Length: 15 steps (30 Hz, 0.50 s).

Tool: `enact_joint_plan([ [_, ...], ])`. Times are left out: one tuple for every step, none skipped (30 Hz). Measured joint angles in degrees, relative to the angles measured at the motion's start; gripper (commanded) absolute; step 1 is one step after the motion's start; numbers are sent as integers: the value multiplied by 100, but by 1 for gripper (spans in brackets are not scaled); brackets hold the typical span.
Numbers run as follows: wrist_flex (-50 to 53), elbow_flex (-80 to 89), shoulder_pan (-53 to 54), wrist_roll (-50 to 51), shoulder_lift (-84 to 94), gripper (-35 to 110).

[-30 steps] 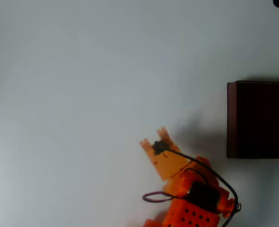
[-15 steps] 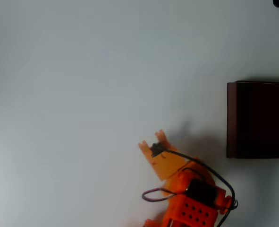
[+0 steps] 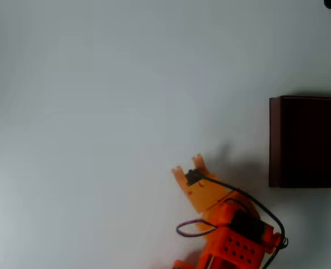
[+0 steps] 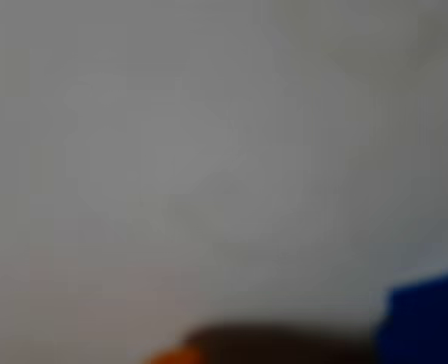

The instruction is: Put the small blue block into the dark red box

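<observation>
Overhead view: orange two-finger pincer [image 3: 188, 166] sitting low on the pale grey counter [image 3: 98, 112], tips pointing up-left, fingers standing a little apart; cannot tell whether anything is between them; large square dark red box with near-black interior [image 3: 307, 141] lying well apart at the right edge; wrist view heavily blurred: small bright blue block [image 4: 424, 318] showing at the lower right corner, beside a dark and orange blur along the bottom edge.

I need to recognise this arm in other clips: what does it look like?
The arm is bright orange plastic, with a blocky base segment dotted with dark holes. A black cable runs along it, a purple wire loop sticks out, and the gripper ends in two short orange fingers.
</observation>
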Motion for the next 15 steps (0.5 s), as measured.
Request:
enact_joint_plan([
  [-26, -26, 0, 0, -26, 10],
  [-26, -70, 18, -53, -53, 6],
  [-26, -97, 26, -35, -114, 3],
  [-26, -141, 35, -26, -158, 3],
  [-26, -158, 26, -70, -220, 2],
  [-26, -158, 9, -88, -246, 1],
  [9, -202, -18, -97, -246, 0],
  [-9, -220, -35, -105, -264, 0],
  [-9, -237, -44, -105, -334, 0],
  [18, -264, -26, -158, -343, 0],
  [44, -299, 9, -114, -343, 0],
  [0, -325, 44, -114, -352, 0],
  [0, -334, 62, -114, -343, 0],
  [0, -343, 62, -141, -343, 0],
  [53, -396, 44, -176, -325, 0],
])
